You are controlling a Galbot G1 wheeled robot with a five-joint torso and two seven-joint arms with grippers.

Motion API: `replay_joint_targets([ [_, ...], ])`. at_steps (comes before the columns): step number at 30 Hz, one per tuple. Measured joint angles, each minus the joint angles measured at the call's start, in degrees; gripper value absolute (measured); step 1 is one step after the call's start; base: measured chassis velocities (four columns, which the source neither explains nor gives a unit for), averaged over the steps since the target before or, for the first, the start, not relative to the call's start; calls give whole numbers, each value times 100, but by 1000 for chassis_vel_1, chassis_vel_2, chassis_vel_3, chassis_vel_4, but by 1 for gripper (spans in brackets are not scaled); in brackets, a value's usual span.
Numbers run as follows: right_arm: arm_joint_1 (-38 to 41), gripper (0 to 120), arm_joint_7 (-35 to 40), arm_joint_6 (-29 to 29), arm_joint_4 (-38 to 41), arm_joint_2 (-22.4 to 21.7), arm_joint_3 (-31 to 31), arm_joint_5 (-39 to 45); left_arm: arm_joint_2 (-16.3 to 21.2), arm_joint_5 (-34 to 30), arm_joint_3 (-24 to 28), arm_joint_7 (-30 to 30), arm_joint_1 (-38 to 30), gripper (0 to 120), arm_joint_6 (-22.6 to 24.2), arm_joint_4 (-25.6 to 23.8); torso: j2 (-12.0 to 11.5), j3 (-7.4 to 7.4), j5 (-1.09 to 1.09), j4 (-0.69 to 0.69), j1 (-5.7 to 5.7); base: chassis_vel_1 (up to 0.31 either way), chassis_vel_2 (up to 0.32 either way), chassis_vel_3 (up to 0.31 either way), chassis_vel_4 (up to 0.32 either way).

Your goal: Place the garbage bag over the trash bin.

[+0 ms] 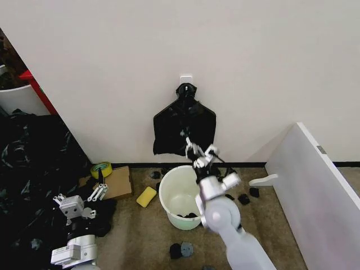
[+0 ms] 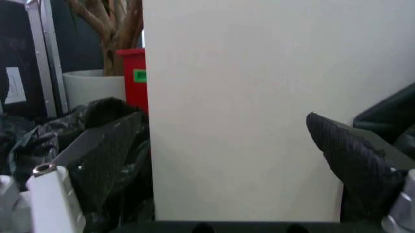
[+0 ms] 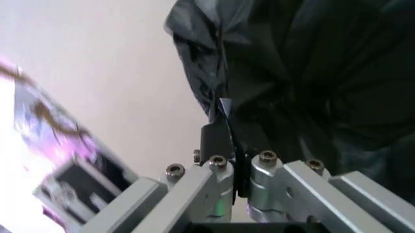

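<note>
Clearly the right pincer [image 1: 201, 153] is clenched on the lower hem of the garbage bag [image 1: 184, 128], which hangs from a white wall hook [image 1: 186, 79] directly above the trash bin [image 1: 181, 197] on the floor. The left pincer [image 1: 99, 192] idles low with its fingers spread. A hard pull could tear the thin film or let it slip. No readable writing.
</note>
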Motion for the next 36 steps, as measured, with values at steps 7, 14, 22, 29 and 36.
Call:
replay_joint_targets([
  [7, -776, 0, -1027, 613, -416, -390, 23, -1366, 70, -230, -59, 28, -248, 100, 123, -76, 0, 0, -1, 0, 0, 0, 0, 0, 0],
  [14, -907, 0, -2194, 1205, -1088, -420, 350, -2037, 53, -310, -62, 31, -317, 100, 173, -86, 0, 0, 0, 0, 0, 0, 0, 0, 0],
  [22, -821, 0, -3574, 1886, -1846, -383, 783, -2805, 43, -312, -67, 35, -287, 100, 226, -180, 0, 0, 0, 0, 1, 0, 0, 0, 0],
  [29, -675, 0, -3262, 2107, -1907, -276, 892, -2823, 35, -309, -86, 36, -217, 100, 235, -264, 0, 1, 0, 0, 1, 0, 0, 0, 0],
  [36, -648, 13, -1999, 2044, -1294, -367, 893, -2958, 14, -298, -85, 37, -204, 100, 234, -305, -2, 1, -1, 0, 1, 0, 0, 0, 0],
])
